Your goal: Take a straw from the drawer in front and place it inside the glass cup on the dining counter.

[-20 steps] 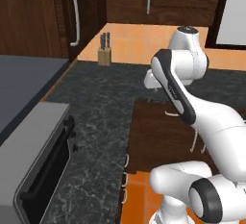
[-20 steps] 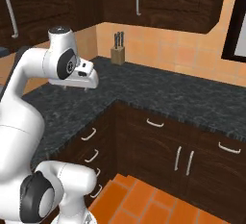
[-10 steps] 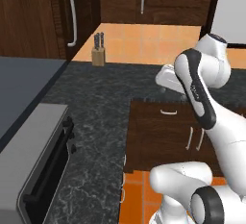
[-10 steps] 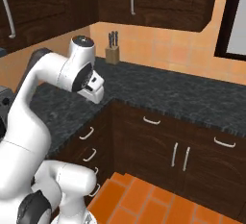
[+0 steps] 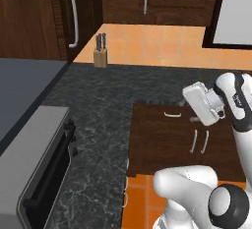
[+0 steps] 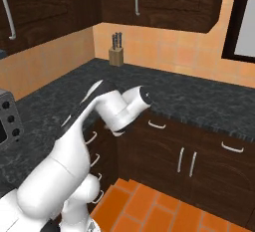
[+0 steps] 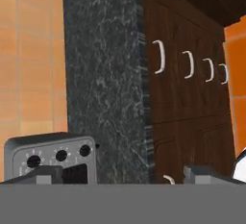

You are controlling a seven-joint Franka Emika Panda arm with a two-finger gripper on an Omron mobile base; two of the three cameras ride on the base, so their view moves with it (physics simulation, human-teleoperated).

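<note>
My gripper (image 7: 122, 176) is open and holds nothing; its two dark fingertips (image 7: 46, 174) stand far apart at the bottom of the hand view. In the left base view the white hand (image 5: 203, 103) hangs in front of the dark-brown cabinet face, just past the edge of the black worktop. A shallow drawer with a small curved silver handle (image 5: 172, 114) sits shut under that edge, left of the hand. The hand view, rolled sideways, shows a row of such drawer handles (image 7: 160, 57), all on shut fronts. The straw, the glass cup and the dining counter are out of view.
The black speckled worktop (image 5: 103, 105) wraps the corner, with a knife block (image 5: 100, 56) at the back wall. A grey oven (image 5: 34, 169) stands at the left. Cabinet doors with bar handles (image 5: 199, 142) sit below the drawer. Orange floor tiles (image 6: 149, 206) lie in front.
The whole picture has shifted, so the base has moved. My arm has swung right and down, from above the worktop to in front of the cabinet fronts.
</note>
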